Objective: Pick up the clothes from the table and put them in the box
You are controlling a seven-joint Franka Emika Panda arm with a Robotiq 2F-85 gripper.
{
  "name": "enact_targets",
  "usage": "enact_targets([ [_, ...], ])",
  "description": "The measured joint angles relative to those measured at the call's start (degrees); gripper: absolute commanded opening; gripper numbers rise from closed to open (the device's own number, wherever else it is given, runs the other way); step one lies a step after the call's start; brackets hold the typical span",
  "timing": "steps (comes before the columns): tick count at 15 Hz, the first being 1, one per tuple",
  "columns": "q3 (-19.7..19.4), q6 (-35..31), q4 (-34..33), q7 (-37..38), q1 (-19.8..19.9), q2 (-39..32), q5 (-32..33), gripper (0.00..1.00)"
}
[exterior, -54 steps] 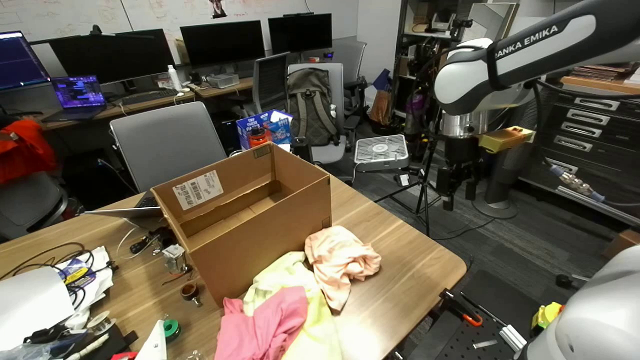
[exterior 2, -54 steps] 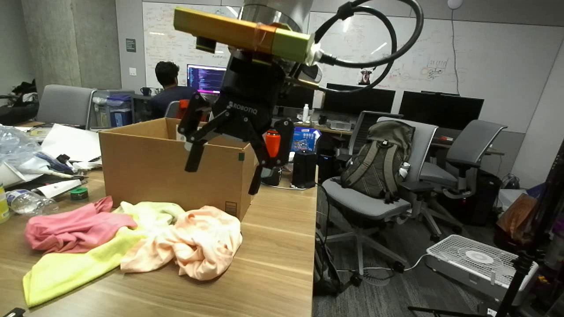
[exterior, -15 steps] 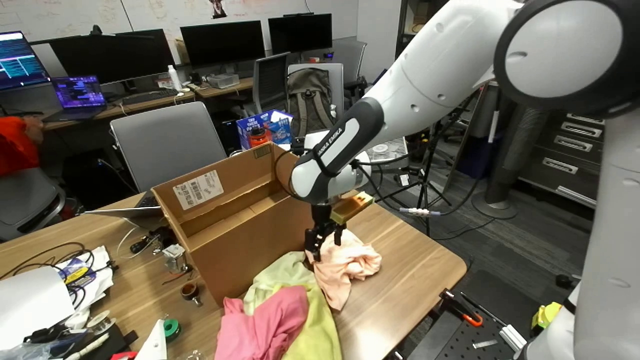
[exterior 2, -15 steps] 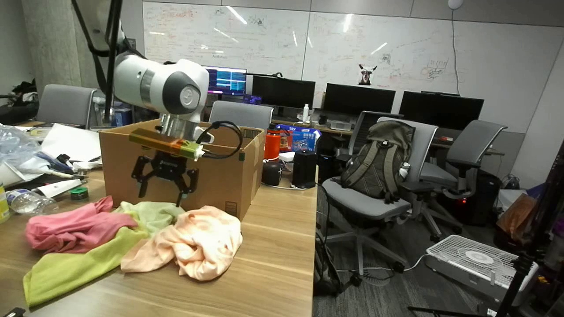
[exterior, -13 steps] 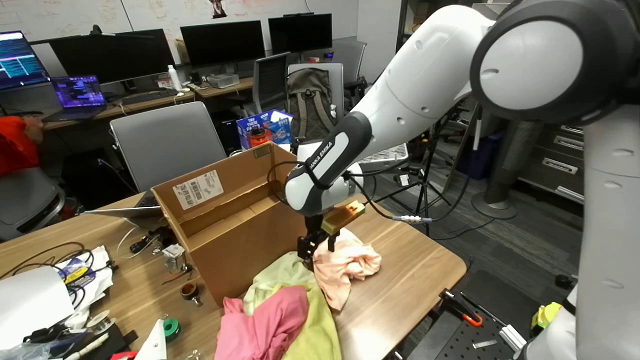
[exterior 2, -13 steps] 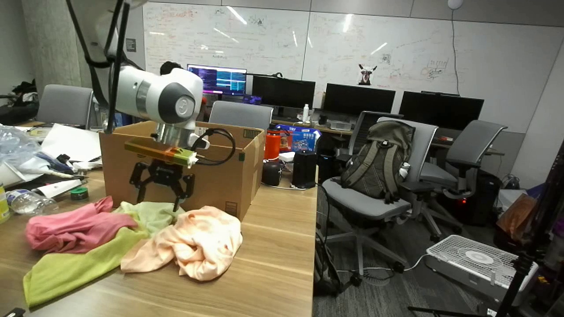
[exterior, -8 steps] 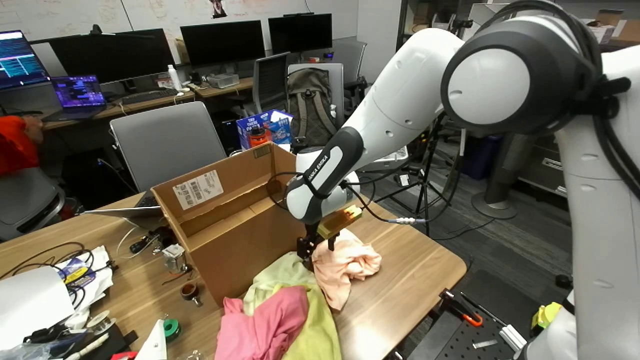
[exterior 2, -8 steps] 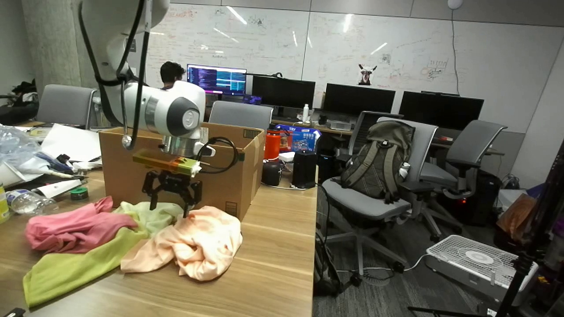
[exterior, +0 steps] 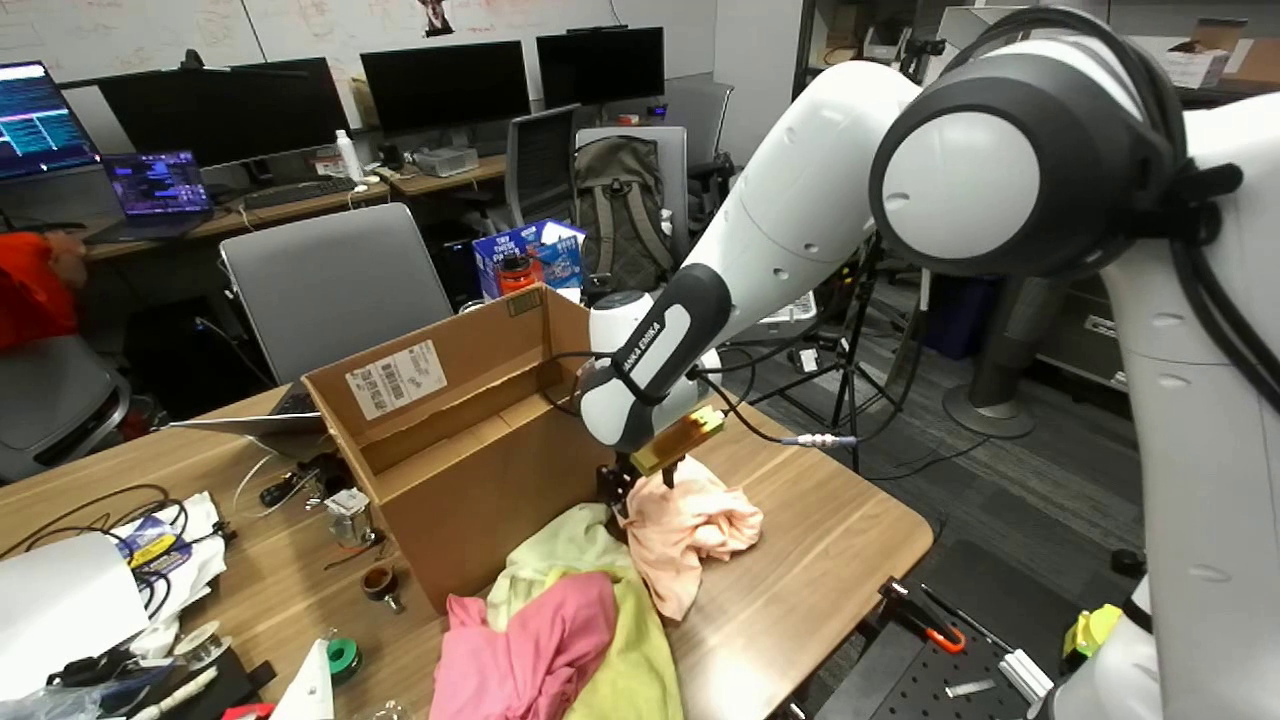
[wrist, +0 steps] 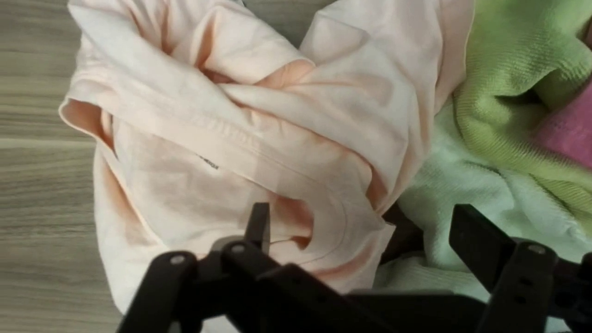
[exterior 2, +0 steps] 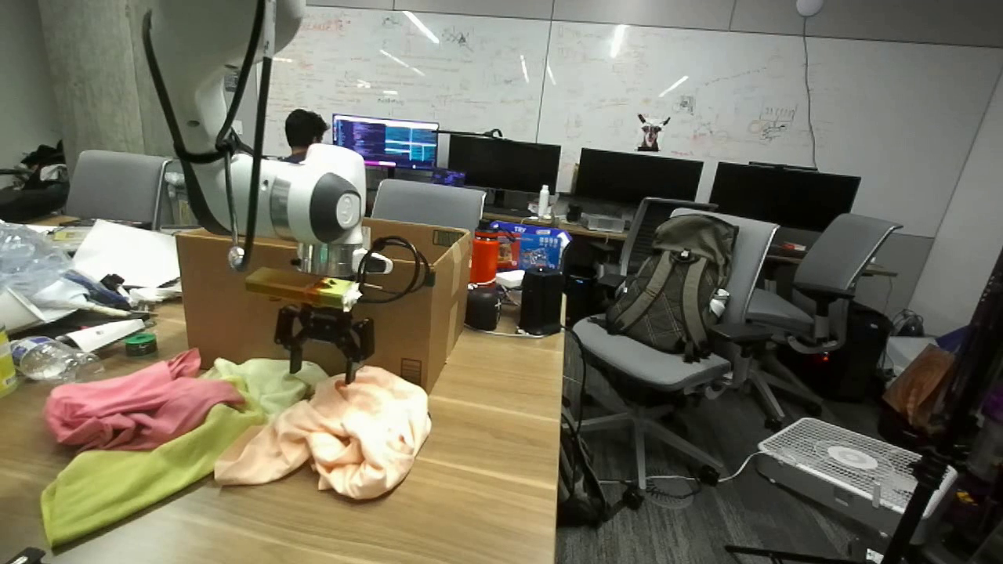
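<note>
Legibly, "ANKA EMIKA" on the arm (exterior: 800, 200); claw (wrist: 360, 215) wide over the peach garment (exterior 2: 360, 439).

Whiteboards (exterior 2: 470, 86), faintly scrawled upon, run along the back wall (exterior 2: 901, 17), and in an exterior view pale slanting streaks of reflected light (exterior 2: 421, 27) cross them, with grey concrete (exterior 2: 98, 86) to one side. Below, in both exterior views, wooden desks (exterior: 470, 172) carry several dark monitors (exterior: 445, 90) and a lit screen (exterior: 40, 130). Grey office chairs (exterior 2: 619, 352) stand before these, an olive backpack (exterior 2: 674, 294) resting on one. Dark striped carpet (exterior 2: 682, 536) lies underfoot; on it a white box fan (exterior 2: 854, 462) lies flat. A dark drawer unit (exterior: 1082, 350) is mostly hidden.
</note>
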State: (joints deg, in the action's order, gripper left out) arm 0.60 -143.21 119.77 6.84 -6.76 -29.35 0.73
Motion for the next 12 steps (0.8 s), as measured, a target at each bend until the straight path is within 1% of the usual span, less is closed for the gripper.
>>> enact_targets([
  [4,-0.78,0.08,-0.61,2.41,-0.70,-0.96,0.79,1.00],
  [12,-3.95,0.08,2.30,3.88,-0.07,0.49,0.83,1.00],
])
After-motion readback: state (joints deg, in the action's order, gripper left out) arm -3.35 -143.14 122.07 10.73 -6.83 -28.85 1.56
